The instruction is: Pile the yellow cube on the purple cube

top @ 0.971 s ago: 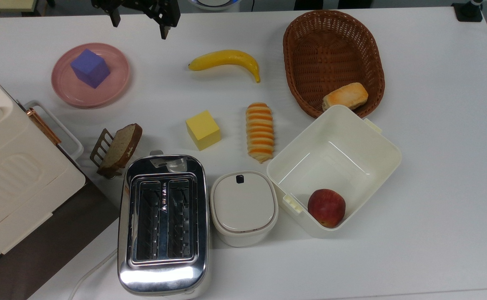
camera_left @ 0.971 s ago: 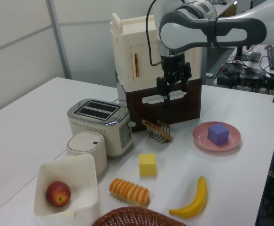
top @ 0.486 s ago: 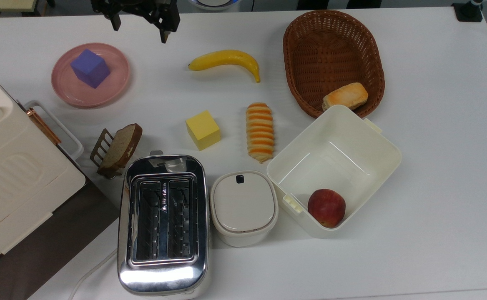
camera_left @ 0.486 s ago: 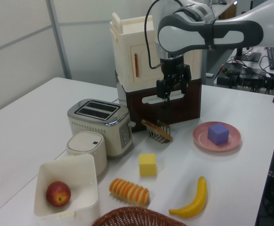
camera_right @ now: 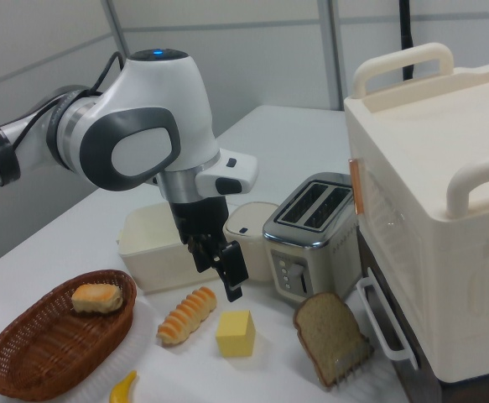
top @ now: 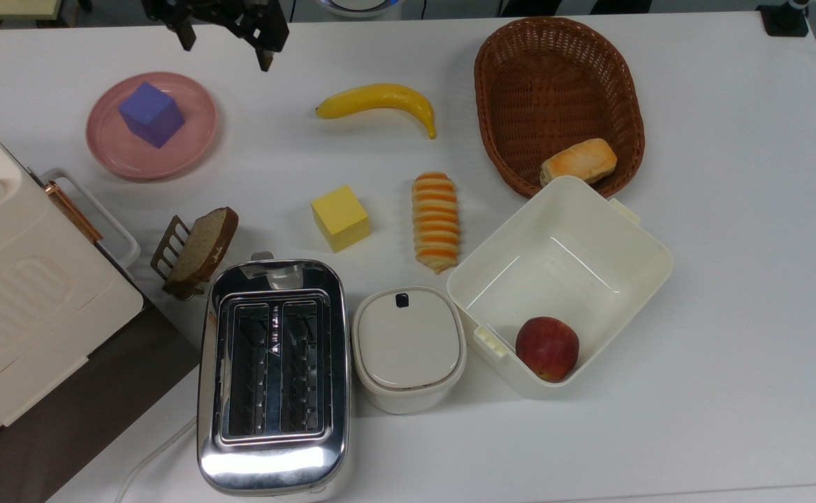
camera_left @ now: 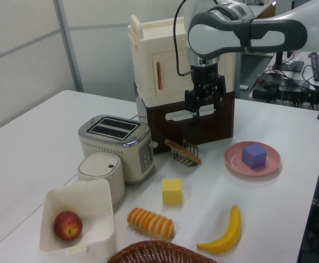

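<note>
While cluttered, white table (top: 729,209).

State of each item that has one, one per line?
gripper: open, empty, raised above the table
yellow cube: on the table, ungrasped
purple cube: on the pink plate, nothing on top
lidded container: closed
open bin: holds an apple
toaster: slots empty
</note>
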